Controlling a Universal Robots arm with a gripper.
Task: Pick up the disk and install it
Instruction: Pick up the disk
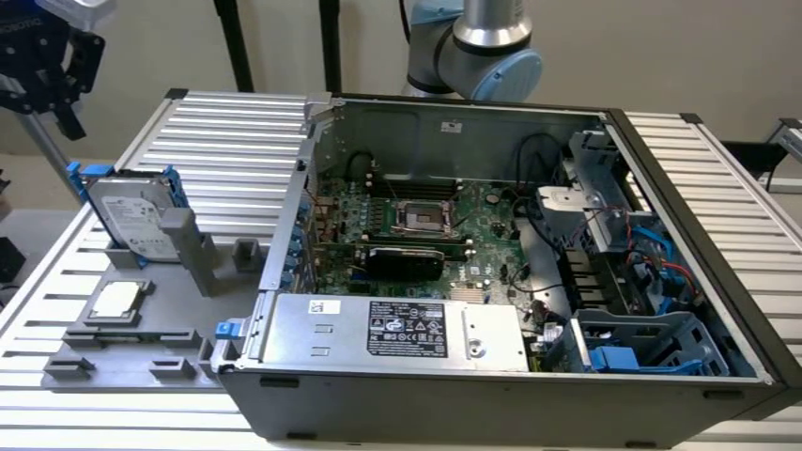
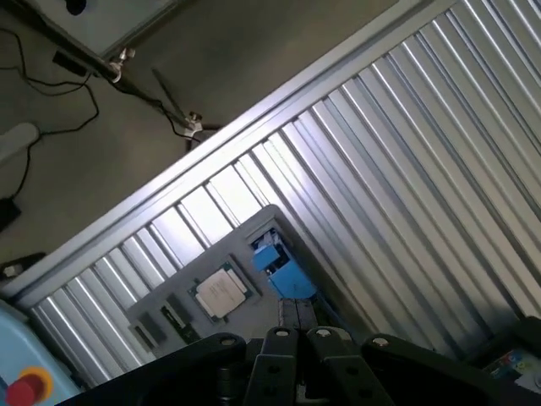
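Your disk (image 1: 131, 218) stands on edge in a slot of the grey plastic holder (image 1: 126, 362): silver metal, blue rails on its sides, a white label with print too small to read. At six o'clock from it in the exterior view, a square silver chip (image 1: 115, 301) lies flat on the same holder. At three o'clock the open computer case (image 1: 501, 404) holds a green board (image 1: 414, 225) and a silver box (image 1: 408, 331) with a black label. Everything sits on the ribbed aluminium surface (image 1: 239, 122). Your pincer (image 2: 300, 338) hangs above the holder, tips pressed together, empty
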